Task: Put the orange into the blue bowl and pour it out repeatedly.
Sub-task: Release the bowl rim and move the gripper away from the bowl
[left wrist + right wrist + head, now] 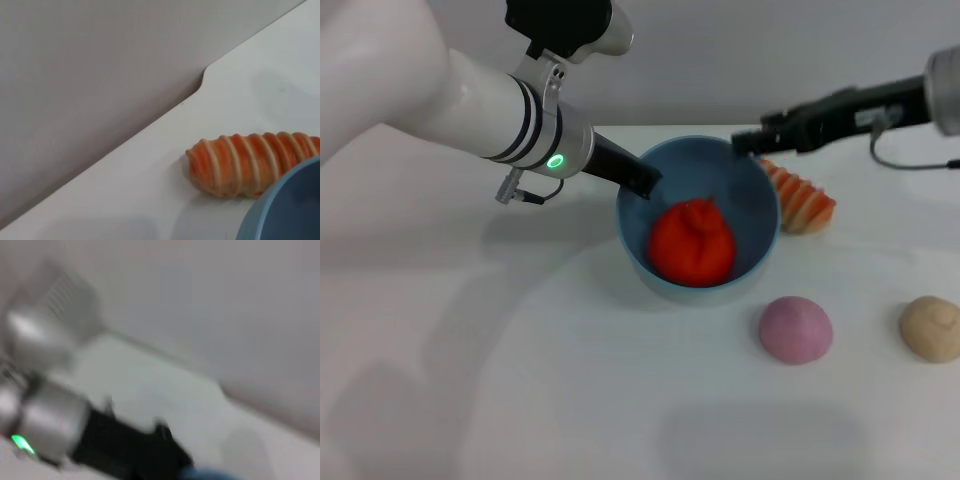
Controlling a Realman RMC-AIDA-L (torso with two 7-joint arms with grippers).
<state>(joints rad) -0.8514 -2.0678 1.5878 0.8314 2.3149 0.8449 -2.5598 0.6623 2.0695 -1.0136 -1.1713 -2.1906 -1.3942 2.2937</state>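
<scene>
A striped orange-and-cream toy bread loaf (pixel 800 200) lies on the white tabletop (pixel 520 380), toward its far edge. Nearer the front, a rounded pink ball (pixel 796 329) sits on the same surface, and a rounded beige lump (pixel 931 327) sits well to its right. A plain grey wall (pixel 720 60) stands behind the tabletop.

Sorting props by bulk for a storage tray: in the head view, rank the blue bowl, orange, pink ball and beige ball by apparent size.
1. blue bowl
2. orange
3. pink ball and beige ball: look alike; the beige one is cut off at the edge.
</scene>
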